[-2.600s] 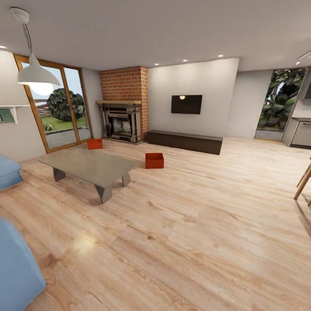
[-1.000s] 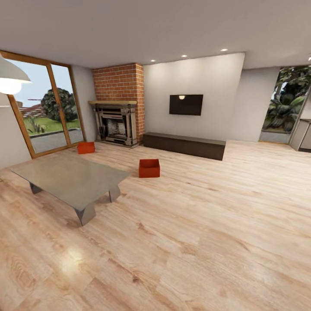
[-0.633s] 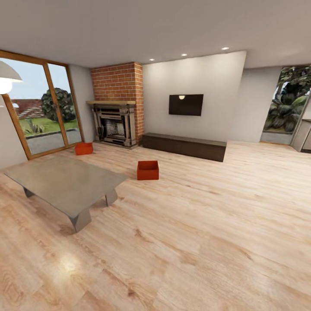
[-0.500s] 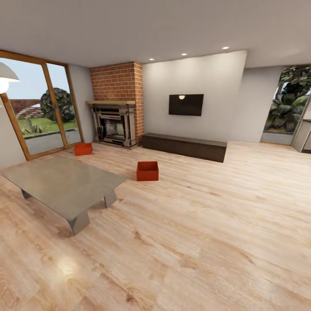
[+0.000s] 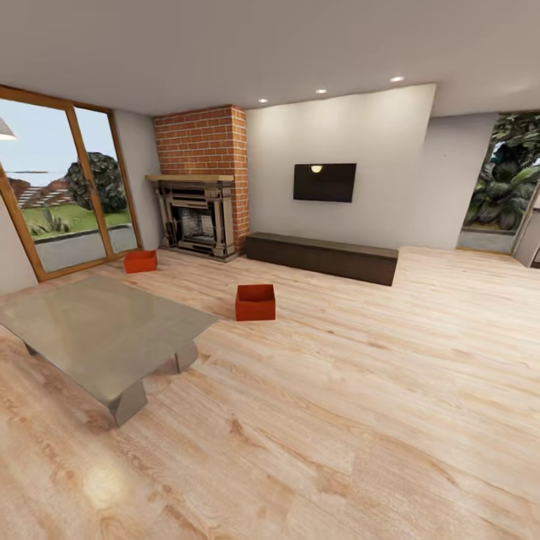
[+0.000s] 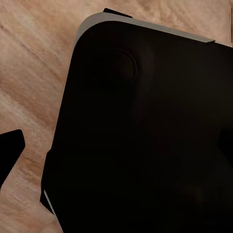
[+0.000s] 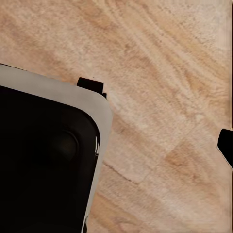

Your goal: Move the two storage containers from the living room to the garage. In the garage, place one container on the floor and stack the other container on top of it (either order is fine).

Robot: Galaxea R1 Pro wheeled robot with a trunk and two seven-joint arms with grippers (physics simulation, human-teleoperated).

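Gripper state? can't tell for either. Both storage containers (image 5: 255, 302) (image 5: 140, 261) sit mid-left on living-room floor (image 5: 360, 390); nothing moved yet.

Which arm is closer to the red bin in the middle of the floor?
Left, marginally, I'd judge: the nearer storage container lies well ahead, slightly left of centre; both arms hang by the robot's base, far from it.

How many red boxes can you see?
2. One box sits on the wood floor right of the table; the other box sits by the fireplace, near the window.
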